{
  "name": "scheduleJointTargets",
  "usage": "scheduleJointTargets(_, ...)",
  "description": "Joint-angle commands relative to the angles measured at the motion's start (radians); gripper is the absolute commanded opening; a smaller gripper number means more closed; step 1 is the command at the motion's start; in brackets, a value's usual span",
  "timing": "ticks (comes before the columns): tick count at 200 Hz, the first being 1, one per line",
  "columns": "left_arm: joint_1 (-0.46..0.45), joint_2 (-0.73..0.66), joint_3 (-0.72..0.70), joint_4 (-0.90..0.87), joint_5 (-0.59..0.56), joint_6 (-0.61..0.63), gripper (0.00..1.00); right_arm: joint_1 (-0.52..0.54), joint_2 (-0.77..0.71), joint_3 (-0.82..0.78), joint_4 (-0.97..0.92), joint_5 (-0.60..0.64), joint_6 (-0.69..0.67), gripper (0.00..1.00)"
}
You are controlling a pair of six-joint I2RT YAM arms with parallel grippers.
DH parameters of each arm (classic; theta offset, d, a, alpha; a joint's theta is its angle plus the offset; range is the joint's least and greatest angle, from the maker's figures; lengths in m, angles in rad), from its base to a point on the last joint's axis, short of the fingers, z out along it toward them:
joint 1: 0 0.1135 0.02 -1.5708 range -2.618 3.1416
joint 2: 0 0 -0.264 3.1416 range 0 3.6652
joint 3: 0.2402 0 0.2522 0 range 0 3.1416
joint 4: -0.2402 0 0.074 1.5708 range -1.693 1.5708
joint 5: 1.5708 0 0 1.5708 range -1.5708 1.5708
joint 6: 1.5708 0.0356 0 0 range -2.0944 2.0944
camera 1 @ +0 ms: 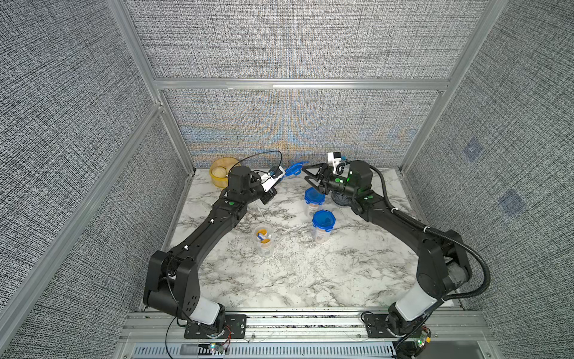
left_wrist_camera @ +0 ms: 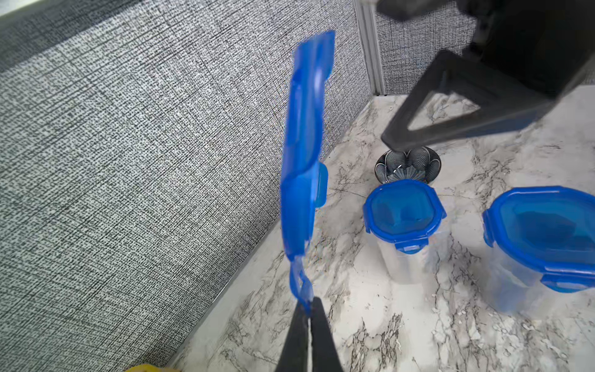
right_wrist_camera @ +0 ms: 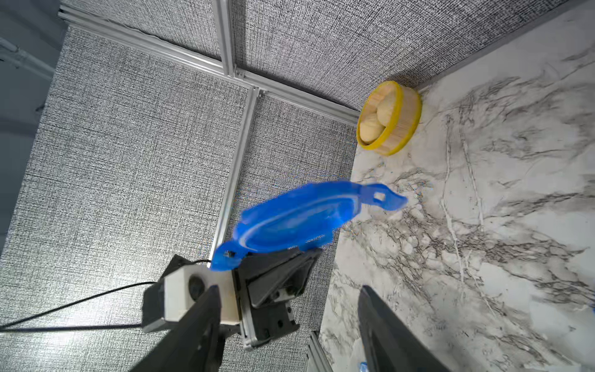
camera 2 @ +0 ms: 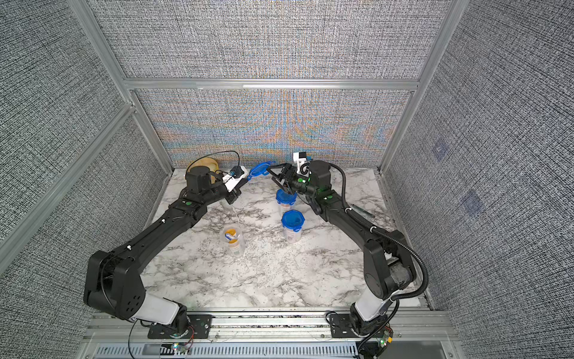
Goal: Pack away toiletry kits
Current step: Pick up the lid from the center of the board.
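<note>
- While our left gripper (left_wrist_camera: 308, 310) is pinched tight on one clip tab of the loose blue lid (left_wrist_camera: 304, 145), the lid stands out beyond the fingertips in the air. It is raised over the far part of the marble table (camera 1: 310, 279), close to the back wall (camera 1: 295, 124).
- We see that lid almost edge-on in the left wrist view, with its other tabs sticking out free.
- Our right gripper (camera 1: 307, 176) faces the lid from the opposite side. Its jaws are spread wide with nothing between them, near the lid but apart from it.
- Just below the right gripper, in both top views, we see the far closed cup (camera 1: 314, 203), clear plastic with a blue lid clipped on, upright on the table.
- Just beside it, nearer our bases, stands the near closed cup (camera 1: 323, 228), also upright under a clipped blue lid.
- Through the walls of these two we make out only pale and orange shapes.
- We find the open cup (camera 1: 264, 241) well apart from them, on the left arm's side toward the middle of the table.
- Inside it we make out an orange-capped bottle (camera 1: 262, 232), a blue toothbrush (camera 1: 259, 237) and a white tube (camera 1: 267, 240).
- We see the yellow steamer basket (right_wrist_camera: 405, 128) with buns (right_wrist_camera: 376, 119) in the far corner behind the left wrist.
- We see the dark grey flower-shaped dish (left_wrist_camera: 407, 164) on the table just beside the far closed cup, partly hidden under the right arm.
</note>
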Motion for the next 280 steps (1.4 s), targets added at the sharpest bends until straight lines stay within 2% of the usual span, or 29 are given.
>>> scheduleJointTargets(1,-0.015,-0.021,-0.025,0.075,-0.025,0.081,0.00,0.002,-0.022,-0.009,0.049,0.023,0.006,0.69)
scheduleJointTargets(22,-0.035,-0.053,-0.082,0.137,-0.034,0.156,0.00,0.001,-0.030,-0.016,0.037,0.028,0.012,0.69)
scheduleJointTargets(53,-0.055,-0.091,-0.188,0.323,-0.032,0.209,0.00,0.001,-0.031,-0.028,0.024,0.023,0.034,0.66)
scheduleJointTargets(92,-0.079,-0.089,-0.243,0.416,-0.063,0.372,0.00,0.003,-0.047,-0.043,0.012,0.007,0.038,0.50)
scheduleJointTargets(119,-0.095,-0.063,-0.252,0.517,-0.131,0.422,0.00,0.009,-0.060,-0.054,-0.015,-0.002,0.029,0.47)
scheduleJointTargets(153,-0.115,-0.025,-0.248,0.627,-0.231,0.482,0.00,0.017,-0.080,-0.084,-0.012,-0.003,0.029,0.32)
scheduleJointTargets(179,-0.118,-0.018,-0.249,0.684,-0.252,0.479,0.00,0.019,-0.095,-0.111,-0.010,0.011,0.028,0.15)
scheduleJointTargets(202,-0.119,-0.017,-0.270,0.748,-0.258,0.435,0.00,0.017,-0.102,-0.128,-0.001,0.021,0.024,0.05)
scheduleJointTargets(210,-0.118,-0.021,-0.285,0.780,-0.269,0.385,0.19,0.017,-0.102,-0.130,0.002,0.021,0.019,0.03)
scheduleJointTargets(219,-0.117,-0.034,-0.319,0.837,-0.294,0.312,0.51,0.015,-0.102,-0.134,0.009,0.023,0.011,0.01)
scheduleJointTargets(226,-0.118,-0.058,-0.353,0.860,-0.323,0.253,0.61,0.014,-0.102,-0.139,0.024,0.020,0.005,0.00)
scheduleJointTargets(244,-0.115,-0.161,-0.440,0.783,-0.387,0.067,0.69,0.011,-0.102,-0.151,0.056,0.000,-0.029,0.00)
scheduleJointTargets(280,-0.115,-0.376,-0.447,0.306,-0.386,-0.228,0.76,0.007,-0.075,-0.132,0.011,-0.134,-0.140,0.00)
